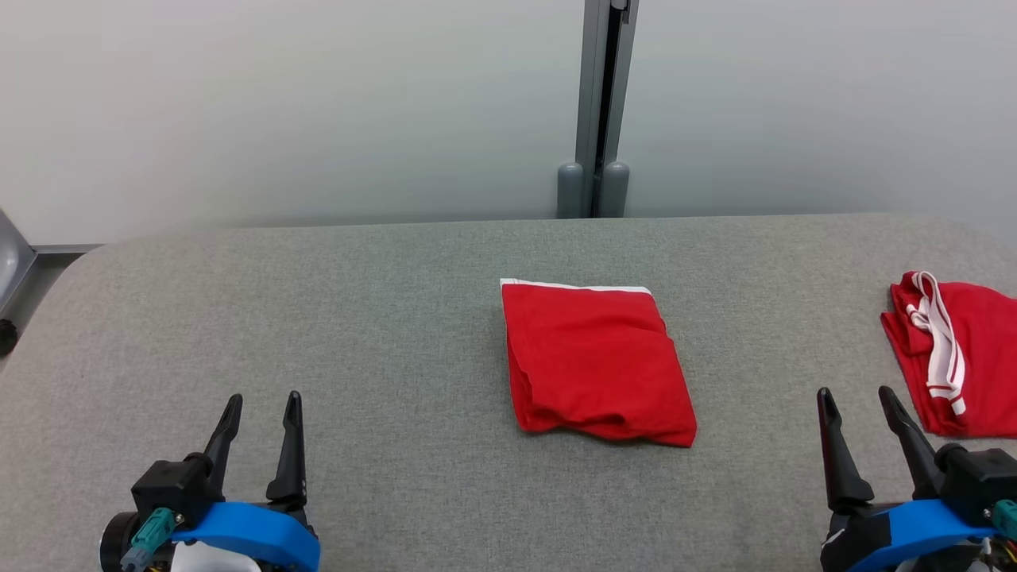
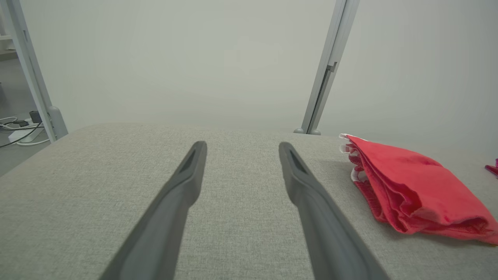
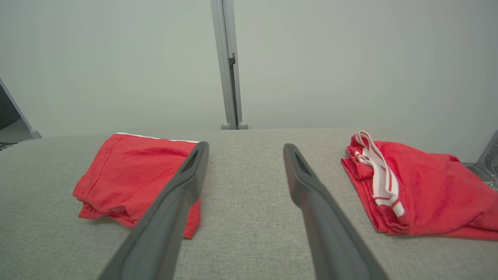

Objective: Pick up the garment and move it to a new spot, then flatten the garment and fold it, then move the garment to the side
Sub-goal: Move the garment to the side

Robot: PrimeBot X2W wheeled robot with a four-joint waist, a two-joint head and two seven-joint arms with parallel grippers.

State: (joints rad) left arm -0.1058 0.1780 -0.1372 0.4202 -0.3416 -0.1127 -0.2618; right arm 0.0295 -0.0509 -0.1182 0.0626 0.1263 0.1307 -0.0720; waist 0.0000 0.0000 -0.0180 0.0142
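- folded garment (image 1: 596, 361) lies flat on the table (image 1: 318, 318), roughly mid-width, a bit right of centre
- second garment (image 1: 965, 357) also on the table, far right, well apart from the first
- left gripper (image 1: 264, 397) at the near left, well apart from the folded garment
- right gripper (image 1: 855, 392) at the near right, between the two garments, near the second one's front corner
- post (image 1: 604, 103) stands behind the table's far edge, in line with the folded garment

A grey fabric-covered table (image 1: 318, 318) spans the lower frame. Behind it, upper centre, a grey metal post (image 1: 601, 95) stands against a pale wall (image 1: 278, 103). In the left wrist view, cables (image 2: 15, 123) lie on the floor at the left edge.
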